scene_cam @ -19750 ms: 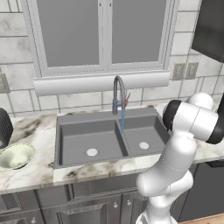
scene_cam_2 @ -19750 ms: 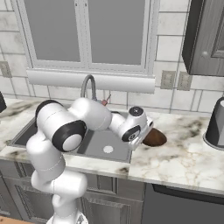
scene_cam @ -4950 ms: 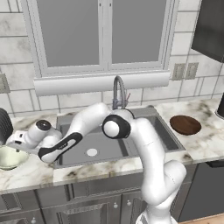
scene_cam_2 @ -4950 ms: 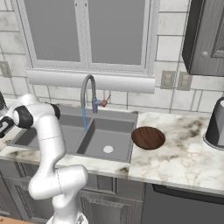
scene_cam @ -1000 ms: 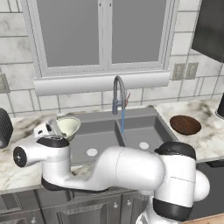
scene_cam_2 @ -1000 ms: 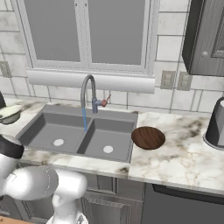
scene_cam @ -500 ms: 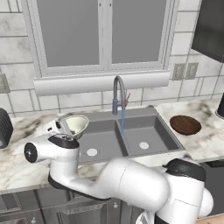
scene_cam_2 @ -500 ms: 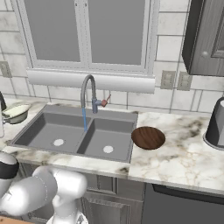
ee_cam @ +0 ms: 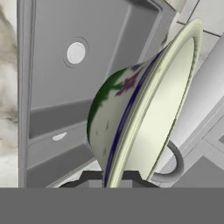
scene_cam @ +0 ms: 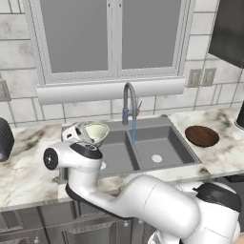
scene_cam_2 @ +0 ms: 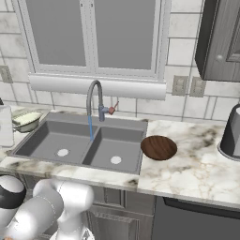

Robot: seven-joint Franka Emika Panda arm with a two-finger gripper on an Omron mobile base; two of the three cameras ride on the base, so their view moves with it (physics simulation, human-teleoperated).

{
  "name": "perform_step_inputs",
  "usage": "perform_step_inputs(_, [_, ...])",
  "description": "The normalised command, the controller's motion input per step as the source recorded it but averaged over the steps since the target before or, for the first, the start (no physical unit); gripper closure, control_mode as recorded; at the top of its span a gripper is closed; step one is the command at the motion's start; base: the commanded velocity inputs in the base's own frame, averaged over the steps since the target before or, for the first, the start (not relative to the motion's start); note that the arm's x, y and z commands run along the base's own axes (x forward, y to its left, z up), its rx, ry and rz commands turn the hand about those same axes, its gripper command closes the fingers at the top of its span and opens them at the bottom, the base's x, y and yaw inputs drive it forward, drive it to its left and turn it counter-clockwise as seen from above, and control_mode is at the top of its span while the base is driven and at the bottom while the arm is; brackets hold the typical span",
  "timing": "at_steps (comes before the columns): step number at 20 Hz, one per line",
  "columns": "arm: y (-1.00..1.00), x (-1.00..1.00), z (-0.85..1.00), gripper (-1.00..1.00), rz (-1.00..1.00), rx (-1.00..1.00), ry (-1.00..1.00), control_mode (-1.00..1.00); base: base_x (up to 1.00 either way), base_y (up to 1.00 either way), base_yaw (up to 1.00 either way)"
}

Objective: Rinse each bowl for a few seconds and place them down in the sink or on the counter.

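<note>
My gripper (ee_cam: 111,177) is shut on the rim of the pale cream-green bowl (ee_cam: 131,109), which is tilted on edge. In the left base view this bowl (scene_cam: 96,132) hangs over the back left corner of the grey sink (scene_cam: 167,143), left of the faucet (scene_cam: 128,101). From the right it shows as the bowl (scene_cam_2: 26,117) at the sink's (scene_cam_2: 51,136) far left edge. A thin blue stream of water (scene_cam: 133,132) runs from the faucet. The dark reddish-brown bowl (scene_cam: 202,136) rests on the marble counter (scene_cam: 219,155) right of the sink.
A black ribbed object (scene_cam: 4,139) stands on the counter at far left. A grey rounded appliance (scene_cam_2: 232,131) sits at the counter's right end. The windowsill and tiled wall rise behind the faucet (scene_cam_2: 96,98). My own white arm crosses below the sink's front edge.
The gripper has carried the cream-green bowl rightward from the left counter edge to above the sink's left basin, nearer the faucet. The brown bowl has been set down on the counter.
</note>
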Motion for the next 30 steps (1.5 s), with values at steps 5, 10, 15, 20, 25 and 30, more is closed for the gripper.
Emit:
perform_step_inputs(5, [-0.35, 0.07, 0.0, 1.0, 0.0, 0.0, 0.06, -1.0, 0.0, 0.0, 0.0])
perform_step_inputs(10, [-0.38, 0.13, -0.01, 1.0, -0.02, 0.02, 0.11, -1.0, 0.0, 0.0, 0.0])
perform_step_inputs(15, [-0.35, 0.1, 0.0, 1.0, -0.04, 0.0, 0.08, -1.0, 0.0, 0.0, 0.0])
perform_step_inputs(20, [-0.3, 0.07, 0.0, 1.0, -0.07, -0.01, 0.01, -1.0, 0.0, 0.0, 0.0])
perform_step_inputs(25, [-0.23, 0.07, -0.06, 1.0, -0.07, -0.02, 0.0, -1.0, 0.0, 0.0, 0.0])
perform_step_inputs(30, [-0.19, 0.29, -0.08, 1.0, -0.05, 0.0, 0.0, -1.0, 0.0, 0.0, 0.0])
